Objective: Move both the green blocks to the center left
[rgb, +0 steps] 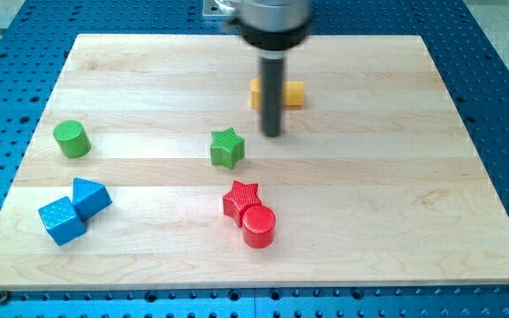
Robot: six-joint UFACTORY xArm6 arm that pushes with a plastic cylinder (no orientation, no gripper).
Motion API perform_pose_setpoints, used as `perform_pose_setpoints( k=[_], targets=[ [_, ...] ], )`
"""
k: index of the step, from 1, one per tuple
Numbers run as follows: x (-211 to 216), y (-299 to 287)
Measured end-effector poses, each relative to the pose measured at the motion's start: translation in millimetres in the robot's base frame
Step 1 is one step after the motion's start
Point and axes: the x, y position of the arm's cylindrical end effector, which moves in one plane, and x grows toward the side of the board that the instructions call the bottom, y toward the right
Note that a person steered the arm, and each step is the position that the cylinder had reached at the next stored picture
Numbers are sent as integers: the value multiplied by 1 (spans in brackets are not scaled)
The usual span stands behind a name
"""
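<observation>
A green star block (227,147) lies near the board's middle. A green cylinder (72,140) stands at the view's centre left. My tip (273,134) is moving fast close over the board, just to the right of and slightly above the green star, with a small gap between them. The rod rises from the tip to the view's top and covers part of a yellow block (292,94).
A red star (239,199) touches a red cylinder (258,226) below the green star. Two blue blocks, a cube (62,221) and a wedge-like one (91,196), sit together at the lower left. The wooden board (396,177) lies on a blue perforated table.
</observation>
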Motion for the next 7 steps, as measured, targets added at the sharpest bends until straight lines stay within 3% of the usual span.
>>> perform_pose_setpoints(
  k=[1,2,3,5,7],
  targets=[
    [75,28],
    [92,-68],
    [84,-147],
    [78,-48],
    [56,-158]
  ],
)
